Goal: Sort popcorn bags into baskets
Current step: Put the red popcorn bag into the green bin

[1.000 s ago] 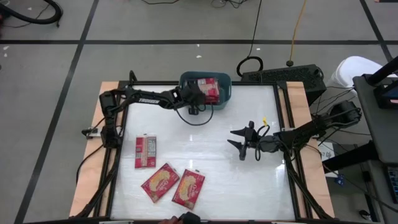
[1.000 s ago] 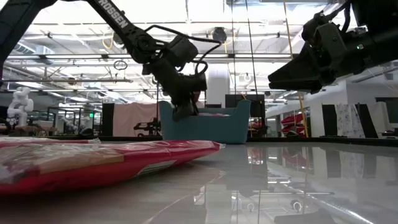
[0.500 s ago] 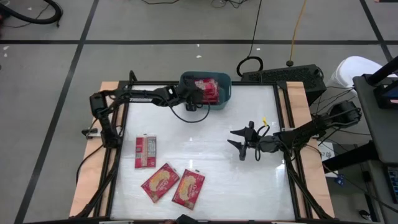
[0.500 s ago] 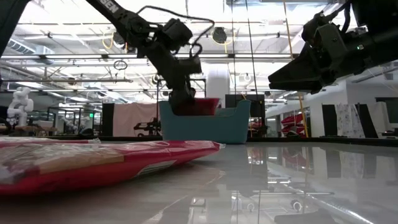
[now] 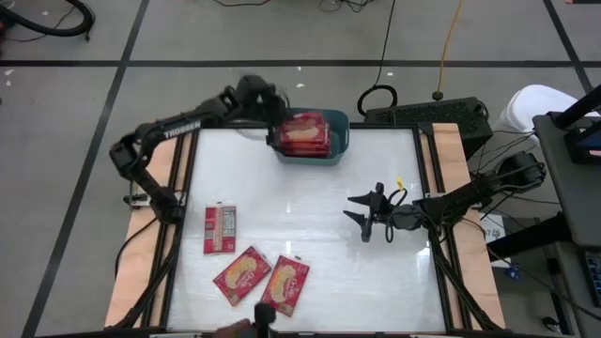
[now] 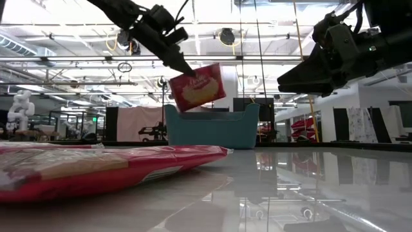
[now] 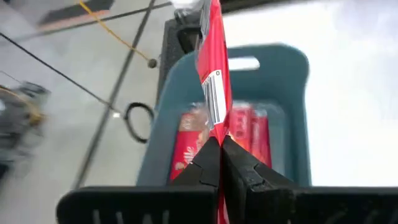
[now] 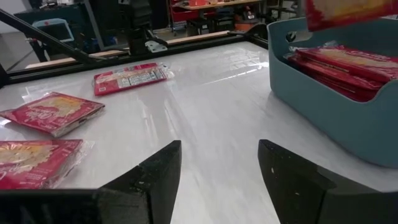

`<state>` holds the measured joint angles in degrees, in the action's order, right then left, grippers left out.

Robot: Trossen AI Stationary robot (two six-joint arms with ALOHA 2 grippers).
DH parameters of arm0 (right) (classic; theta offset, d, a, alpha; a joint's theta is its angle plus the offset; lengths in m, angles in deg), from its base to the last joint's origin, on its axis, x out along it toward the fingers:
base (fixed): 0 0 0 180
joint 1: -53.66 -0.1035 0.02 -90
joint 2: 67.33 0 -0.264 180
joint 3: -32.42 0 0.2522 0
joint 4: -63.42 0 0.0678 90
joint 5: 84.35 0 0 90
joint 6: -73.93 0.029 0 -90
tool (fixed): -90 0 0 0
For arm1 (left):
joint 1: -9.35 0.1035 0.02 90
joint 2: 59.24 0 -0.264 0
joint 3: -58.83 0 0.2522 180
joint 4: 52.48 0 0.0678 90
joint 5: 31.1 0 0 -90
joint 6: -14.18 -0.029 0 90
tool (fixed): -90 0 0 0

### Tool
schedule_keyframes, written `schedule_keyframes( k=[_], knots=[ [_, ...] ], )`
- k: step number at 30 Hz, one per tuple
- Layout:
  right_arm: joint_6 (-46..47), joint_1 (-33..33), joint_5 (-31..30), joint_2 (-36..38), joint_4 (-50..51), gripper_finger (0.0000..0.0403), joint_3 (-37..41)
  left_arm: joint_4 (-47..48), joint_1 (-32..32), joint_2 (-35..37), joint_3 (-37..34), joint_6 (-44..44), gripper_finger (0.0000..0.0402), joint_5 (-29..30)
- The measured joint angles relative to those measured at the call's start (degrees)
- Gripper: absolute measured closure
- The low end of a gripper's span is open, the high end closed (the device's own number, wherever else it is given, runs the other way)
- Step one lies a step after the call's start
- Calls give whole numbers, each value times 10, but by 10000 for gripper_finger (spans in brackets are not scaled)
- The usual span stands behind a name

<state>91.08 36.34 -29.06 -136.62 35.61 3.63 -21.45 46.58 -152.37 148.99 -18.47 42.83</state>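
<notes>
My left gripper [image 6: 182, 69] is shut on a red popcorn bag [image 6: 197, 87] high above the teal bin [image 5: 342, 128] at the table's far edge. The bag's yellow picture faces the near side. More red bags lie flat inside the bin [image 8: 339, 62]. Three bags lie flat on the table's near left: one shows a grey-white panel [image 5: 221, 228], two show yellow pictures [image 5: 242, 275] [image 5: 285, 284]. My right gripper [image 5: 362, 209] hovers open over the table's right middle and holds nothing. My left gripper pinches the bag between its two shut fingers [image 7: 208, 165] at an upper corner [image 6: 180, 75]. The fingers slant down from above and the table's left. In the left wrist view the bag runs edge-on from the fingers [image 7: 216, 127]. It hangs tilted, clear above the bin.
The bin [image 6: 212, 127] stands against the far edge, mid-table. The three loose bags [image 8: 130, 76] [image 8: 53, 112] [image 8: 37, 158] fill the near-left part. Bare white table lies between them and the bin and around my right gripper. A dark object shows at the near edge [image 5: 263, 314].
My left gripper was down at the bin, reached into it, then rose up and toward the far left with one red bag. The bag, earlier barely above the rim, now hangs clear above the bin.
</notes>
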Motion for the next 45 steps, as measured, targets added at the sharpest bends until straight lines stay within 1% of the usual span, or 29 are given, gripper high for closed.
schedule_keyframes(
  k=[5,8,12,18,20,22,27,31,34,36,38,39,41,42,45],
  knots=[
    [-3,2,-1,0,-2,197,0,72,70,-53,93,44,398,-141],
    [-8,8,-1,0,-2,197,0,104,89,-85,138,35,399,-184],
    [-9,15,0,0,-2,197,0,153,95,-133,170,5,395,-216],
    [-9,16,2,0,-1,197,0,203,94,-171,186,-31,397,-220],
    [-9,16,2,0,0,197,0,199,94,-178,186,-41,395,-206],
    [-9,16,3,0,1,197,0,190,94,-179,186,-61,383,-181],
    [-9,16,3,0,2,197,0,178,82,-179,186,-88,330,-104],
    [-8,16,2,0,2,197,0,149,71,-179,186,-86,284,-37],
    [-7,16,3,0,2,197,0,132,62,-179,186,-71,250,25],
    [-7,15,3,0,2,197,0,118,55,-179,186,-53,231,86],
    [-7,15,3,0,2,197,0,110,49,-179,186,-23,218,143],
    [-4,15,3,0,2,197,0,113,46,-179,186,-7,213,161],
    [-1,15,3,0,2,197,0,134,42,-178,186,19,210,167],
    [1,15,3,0,2,197,0,153,40,-177,186,32,211,159],
    [8,15,4,0,2,197,0,202,34,-177,186,71,223,105]
  ],
)
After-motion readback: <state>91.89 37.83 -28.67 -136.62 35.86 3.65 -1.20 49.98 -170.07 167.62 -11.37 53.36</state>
